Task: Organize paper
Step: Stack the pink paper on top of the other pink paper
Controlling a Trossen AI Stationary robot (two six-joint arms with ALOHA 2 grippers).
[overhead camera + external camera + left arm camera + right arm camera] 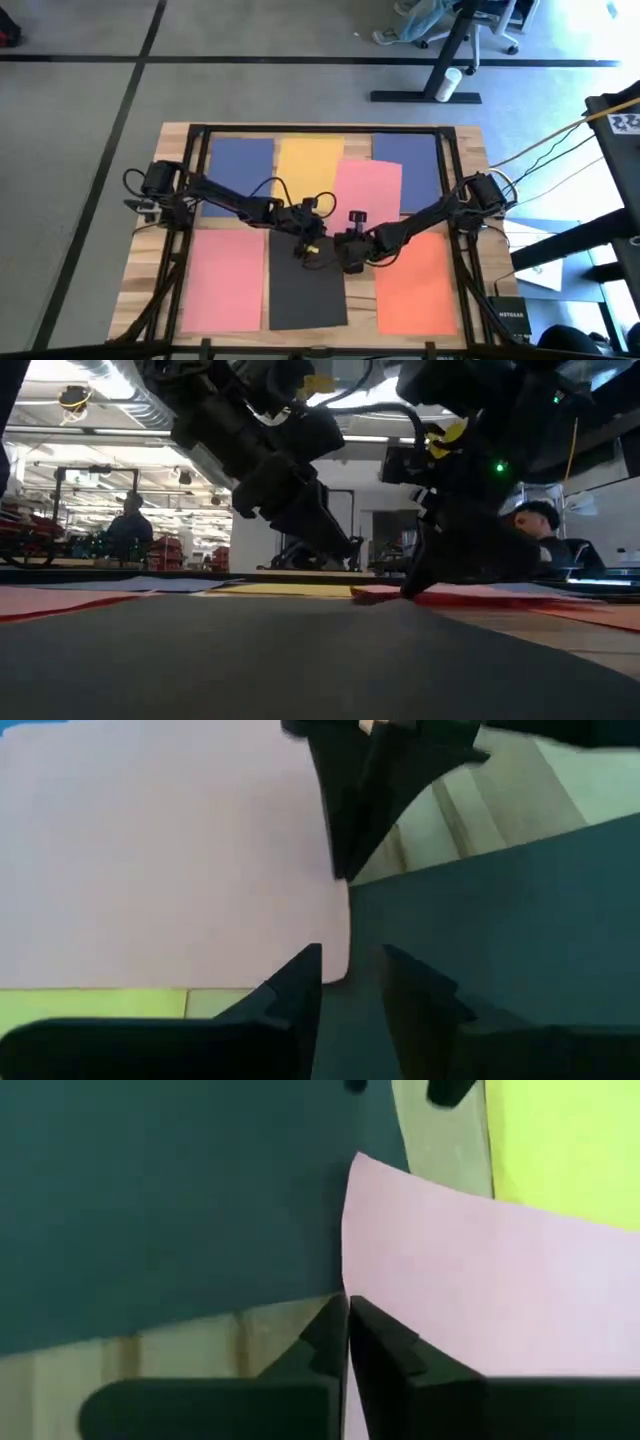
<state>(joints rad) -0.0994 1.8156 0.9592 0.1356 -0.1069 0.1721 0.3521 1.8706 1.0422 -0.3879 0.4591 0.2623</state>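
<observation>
A pink sheet (368,185) lies askew at the far middle of the table, overlapping a yellow sheet (310,160) and a blue sheet (412,155). Its near-left corner (338,972) reaches toward the dark grey sheet (305,290). My right gripper (347,1308) is shut on this pink sheet. My left gripper (350,962) is open, with its fingers on either side of that corner. Whether they touch it, I cannot tell. Both grippers meet at the table's middle, and in the high view the arms hide the spot. My right gripper pinches the pink sheet's edge (346,1285) that faces the dark grey sheet, a short way from the near-left corner (358,1158). It holds one layer between its two fingers (345,850). The fingers point steeply down from the right. The corner curls slightly up; the rest lies flat.
A second blue sheet (240,160) lies at the far left, another pink sheet (228,275) at the near left and an orange sheet (415,280) at the near right. A dark frame (320,128) runs round the wooden table. A person (545,535) sits beyond the table.
</observation>
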